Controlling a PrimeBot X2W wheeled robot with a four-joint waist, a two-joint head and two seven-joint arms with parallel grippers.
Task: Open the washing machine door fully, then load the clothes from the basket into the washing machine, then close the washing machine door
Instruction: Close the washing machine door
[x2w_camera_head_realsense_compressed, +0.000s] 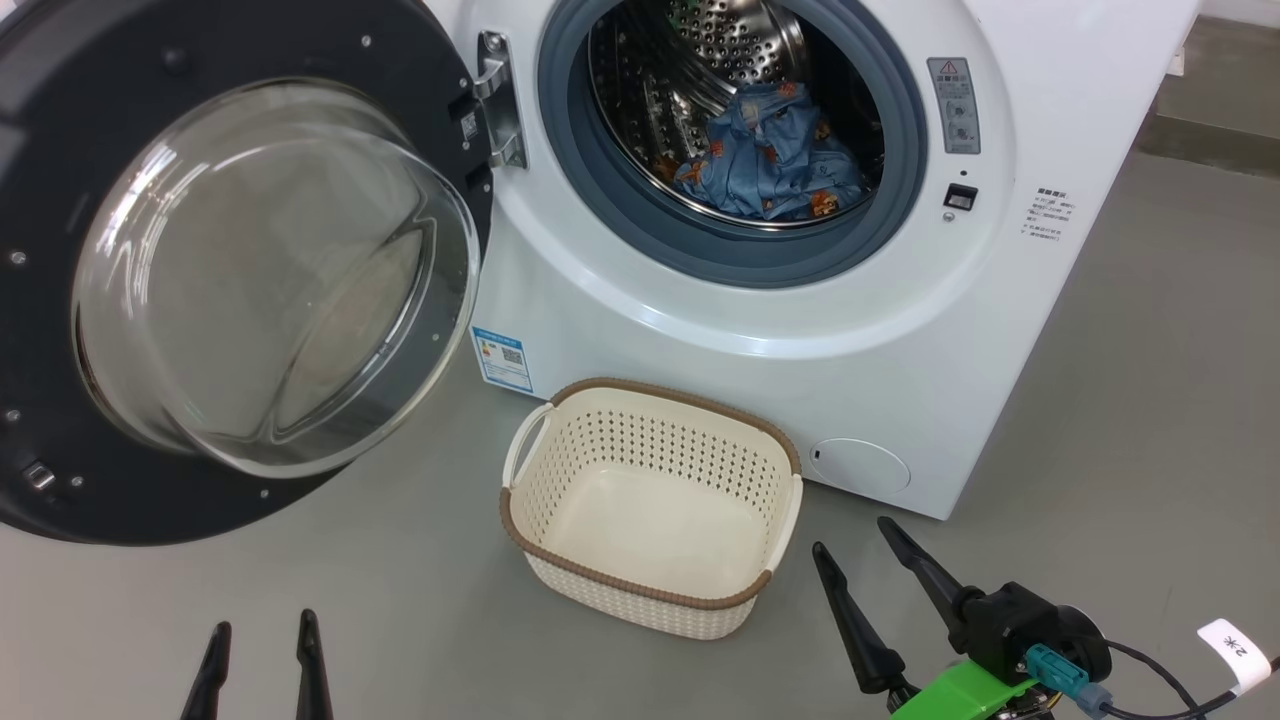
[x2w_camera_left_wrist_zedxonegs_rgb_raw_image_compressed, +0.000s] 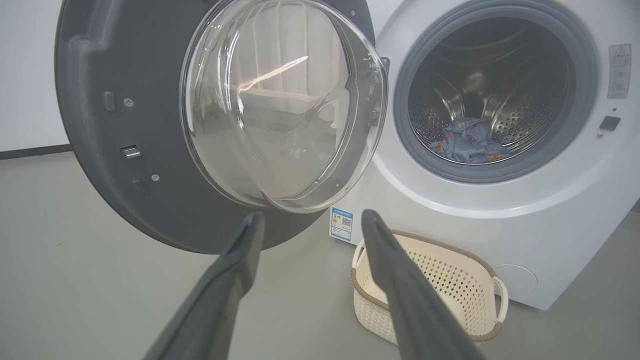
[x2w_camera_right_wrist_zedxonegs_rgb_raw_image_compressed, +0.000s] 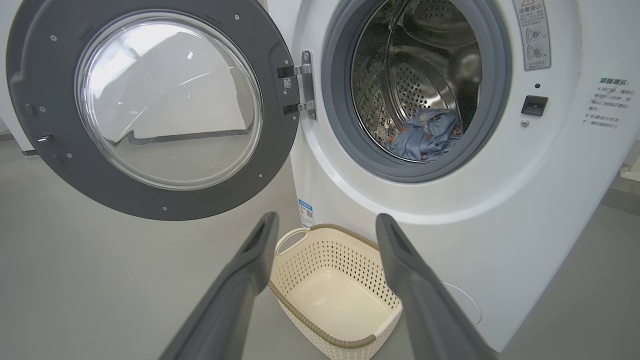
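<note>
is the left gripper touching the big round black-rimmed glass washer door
Apart. Head view shows bare grey floor between the left gripper and the round black-rimmed door.

left claw (x2w_camera_head_realsense_compressed: 264, 626) at lower left, parted and empty, right claw (x2w_camera_head_realsense_compressed: 852, 536) at lower right, spread wide, tilted up-left, empty

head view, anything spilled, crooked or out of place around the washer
Nothing stands out. The clothes lie inside the washing machine, the basket sits upright and empty on the floor before it, and the washing machine door hangs wide open. The left gripper and right gripper are open, holding nothing.
</note>
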